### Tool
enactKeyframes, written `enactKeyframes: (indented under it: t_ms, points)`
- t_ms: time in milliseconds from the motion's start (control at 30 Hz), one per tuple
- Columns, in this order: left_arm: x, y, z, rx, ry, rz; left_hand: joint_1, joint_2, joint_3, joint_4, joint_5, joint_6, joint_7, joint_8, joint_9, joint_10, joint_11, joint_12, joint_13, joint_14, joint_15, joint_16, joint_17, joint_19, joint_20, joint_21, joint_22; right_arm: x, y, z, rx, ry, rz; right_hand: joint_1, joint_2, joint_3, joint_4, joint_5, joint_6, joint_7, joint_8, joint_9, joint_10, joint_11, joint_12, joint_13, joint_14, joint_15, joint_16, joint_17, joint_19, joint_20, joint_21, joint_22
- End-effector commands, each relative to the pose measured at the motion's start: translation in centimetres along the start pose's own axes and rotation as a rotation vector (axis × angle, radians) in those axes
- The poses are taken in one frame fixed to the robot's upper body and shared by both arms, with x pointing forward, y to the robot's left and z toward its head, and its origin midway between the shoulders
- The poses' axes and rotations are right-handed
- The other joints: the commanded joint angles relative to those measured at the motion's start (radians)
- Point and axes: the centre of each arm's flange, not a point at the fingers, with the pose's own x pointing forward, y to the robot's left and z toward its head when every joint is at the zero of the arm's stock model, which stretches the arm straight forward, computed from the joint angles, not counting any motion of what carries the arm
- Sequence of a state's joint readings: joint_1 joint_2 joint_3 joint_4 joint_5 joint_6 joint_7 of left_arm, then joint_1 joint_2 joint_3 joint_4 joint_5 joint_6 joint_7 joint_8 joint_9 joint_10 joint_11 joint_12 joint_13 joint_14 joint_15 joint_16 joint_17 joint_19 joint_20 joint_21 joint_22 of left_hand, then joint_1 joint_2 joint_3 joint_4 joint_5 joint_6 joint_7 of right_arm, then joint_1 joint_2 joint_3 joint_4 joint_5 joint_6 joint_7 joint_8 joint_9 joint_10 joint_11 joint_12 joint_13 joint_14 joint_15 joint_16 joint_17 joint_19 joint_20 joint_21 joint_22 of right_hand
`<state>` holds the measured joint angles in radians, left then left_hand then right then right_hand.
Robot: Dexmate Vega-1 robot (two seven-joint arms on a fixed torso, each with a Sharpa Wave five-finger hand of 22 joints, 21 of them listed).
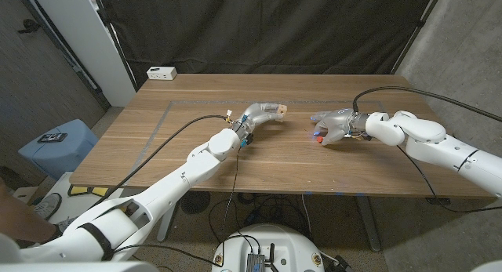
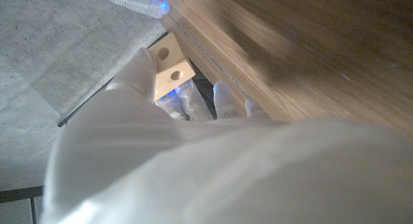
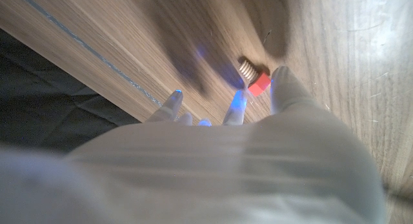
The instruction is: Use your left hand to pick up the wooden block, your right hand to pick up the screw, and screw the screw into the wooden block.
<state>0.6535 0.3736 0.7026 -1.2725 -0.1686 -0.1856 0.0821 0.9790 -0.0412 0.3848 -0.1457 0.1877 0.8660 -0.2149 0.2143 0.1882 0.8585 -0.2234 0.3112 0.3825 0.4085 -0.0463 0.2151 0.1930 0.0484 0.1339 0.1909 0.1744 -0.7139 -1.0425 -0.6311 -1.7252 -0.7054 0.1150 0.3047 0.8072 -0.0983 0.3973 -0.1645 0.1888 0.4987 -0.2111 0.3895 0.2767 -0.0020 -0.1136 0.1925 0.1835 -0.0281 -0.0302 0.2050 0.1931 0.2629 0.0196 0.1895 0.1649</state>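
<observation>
The left hand [image 1: 255, 117] holds the wooden block [image 1: 278, 110] above the wooden surface [image 1: 204, 135], the block sticking out past the fingers toward the right hand. In the left wrist view the block [image 2: 169, 68] shows as a pale piece with two round holes in its face, gripped between the thumb on one side and the other fingers [image 2: 222, 101] on the other side; the fingers are closed around its lower part, with the holed end left free.

The right hand [image 1: 333, 125] sits just beside the left hand, on the far side of the block from it, low over the surface. The screw [image 1: 319, 136] has a red head and shows at that hand's fingertips. In the right wrist view the screw [image 3: 254, 78] lies on the surface with its threaded brass-coloured shank pointing away from the hand, its red head close against one finger [image 3: 287, 88], another fingertip near its other side. The fingers are partly curled and apart; whether they actually pinch the screw or only touch it cannot be told.

A white power strip [image 1: 161, 72] lies at the surface's far corner, well apart from the block.
</observation>
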Motion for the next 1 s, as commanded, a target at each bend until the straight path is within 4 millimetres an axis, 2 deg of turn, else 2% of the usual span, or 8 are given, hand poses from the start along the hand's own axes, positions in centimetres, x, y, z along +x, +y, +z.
enactKeyframes:
  t_ms: [33,467,1000]
  points:
    - [-0.15,-0.24,-0.05,-0.002,0.004,0.001,0.001,0.009,-0.001,0.004,-0.001,-0.001,-0.003,0.006,0.003,0.003,0.001,0.002,0.003,-0.004,-0.095,0.002,0.005,-0.002,0.002,0.007,0.005,0.0,0.08,0.14,-0.012,-0.006,-0.024,0.014,0.0,0.009,-0.001,0.006,0.024,-0.001,0.017,0.007,0.015,-0.008,0.008,0.005,0.014,-0.017,0.006,0.003,0.013,0.0,0.005,0.004]
    - [-0.05,-0.35,-0.08,-0.002,0.006,-0.007,0.001,0.011,-0.003,0.004,-0.002,-0.005,-0.004,0.003,0.003,0.002,0.001,0.0,0.004,-0.006,-0.095,0.001,0.005,-0.003,0.003,0.006,0.005,0.11,0.38,0.21,-0.013,-0.01,-0.04,0.031,-0.001,0.017,-0.002,0.008,0.072,-0.001,0.054,0.023,0.035,-0.011,0.01,0.006,0.027,-0.023,0.007,0.003,0.027,-0.005,0.006,0.004]
    - [0.06,-0.49,-0.18,-0.002,0.013,-0.008,-0.001,0.016,-0.005,0.006,-0.003,-0.01,-0.004,0.0,0.003,-0.003,0.001,-0.006,0.005,-0.009,-0.095,0.001,0.006,-0.004,0.004,0.006,0.005,0.32,0.4,0.39,-0.015,-0.017,-0.047,0.046,-0.003,0.023,-0.003,0.011,0.112,-0.001,0.087,0.041,0.062,-0.012,0.014,0.006,0.04,-0.028,0.007,0.003,0.04,-0.01,0.007,0.004]
